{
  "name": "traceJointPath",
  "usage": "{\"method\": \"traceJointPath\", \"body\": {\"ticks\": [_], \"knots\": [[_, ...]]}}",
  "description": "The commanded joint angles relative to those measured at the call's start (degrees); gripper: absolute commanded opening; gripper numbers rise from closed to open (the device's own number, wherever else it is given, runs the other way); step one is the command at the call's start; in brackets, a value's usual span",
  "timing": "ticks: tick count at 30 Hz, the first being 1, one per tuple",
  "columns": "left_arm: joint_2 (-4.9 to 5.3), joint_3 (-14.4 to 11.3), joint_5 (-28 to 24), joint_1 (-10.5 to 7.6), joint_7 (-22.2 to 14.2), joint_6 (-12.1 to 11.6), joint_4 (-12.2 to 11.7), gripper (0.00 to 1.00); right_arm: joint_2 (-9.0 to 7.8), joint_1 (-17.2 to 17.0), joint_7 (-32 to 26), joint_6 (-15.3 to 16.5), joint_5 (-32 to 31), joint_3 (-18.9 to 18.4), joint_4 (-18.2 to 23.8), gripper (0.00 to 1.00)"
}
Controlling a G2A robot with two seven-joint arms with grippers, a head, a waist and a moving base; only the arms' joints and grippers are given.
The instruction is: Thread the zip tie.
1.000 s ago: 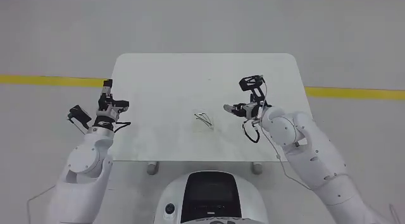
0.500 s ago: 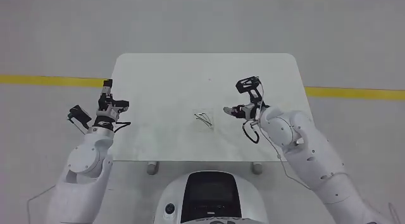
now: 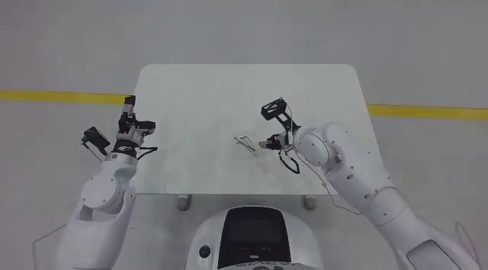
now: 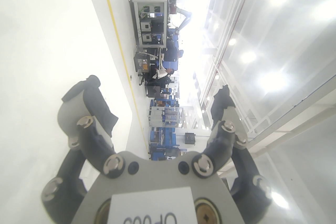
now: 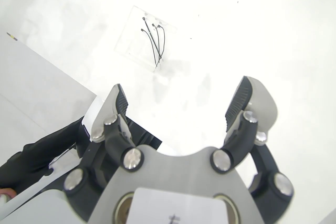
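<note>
Zip ties [image 5: 155, 44] near the table's [image 3: 198, 94] front middle overlap in a bundle. Count unclear, maybe three or four, and the thin ends fade into glare. Clear sheet [image 5: 128, 43] under them, edges barely traceable. Right gripper [image 5: 182, 84] and left gripper [image 4: 157, 84]: base and label cut off by picture edge.

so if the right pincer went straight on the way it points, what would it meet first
Probably the bare table, just short of the zip ties; depth is unclear.
</note>
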State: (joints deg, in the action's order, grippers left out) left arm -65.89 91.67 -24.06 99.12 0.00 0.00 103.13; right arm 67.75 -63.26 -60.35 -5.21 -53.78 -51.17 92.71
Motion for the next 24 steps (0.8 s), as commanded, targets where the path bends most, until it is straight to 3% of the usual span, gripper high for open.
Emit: {"method": "traceJointPath", "body": {"ticks": [1,5,7,10,18,24], "knots": [[0.0,0.0,0.0,0.0,0.0,0.0,0.0,1.0,0.0,0.0,0.0,0.0,-0.01,0.0,0.0,1.0],[0.0,0.0,0.0,0.0,0.0,0.0,0.0,1.0,0.0,0.0,0.0,0.0,-0.01,0.0,0.0,1.0],[0.0,0.0,0.0,0.0,0.0,0.0,0.0,1.0,0.07,1.32,-1.79,3.46,-0.6,1.0,0.53,1.0],[0.0,0.0,0.0,0.0,0.0,0.0,0.0,1.0,0.79,4.69,-4.94,5.36,0.15,2.77,-0.93,1.0],[0.0,0.0,0.0,0.0,0.0,0.0,0.0,1.0,5.35,15.41,-10.32,5.31,1.94,13.11,-9.41,1.0],[0.0,0.0,0.0,0.0,0.0,0.0,0.0,1.0,9.63,20.52,-11.06,4.52,4.4,20.19,-16.56,1.0]]}}
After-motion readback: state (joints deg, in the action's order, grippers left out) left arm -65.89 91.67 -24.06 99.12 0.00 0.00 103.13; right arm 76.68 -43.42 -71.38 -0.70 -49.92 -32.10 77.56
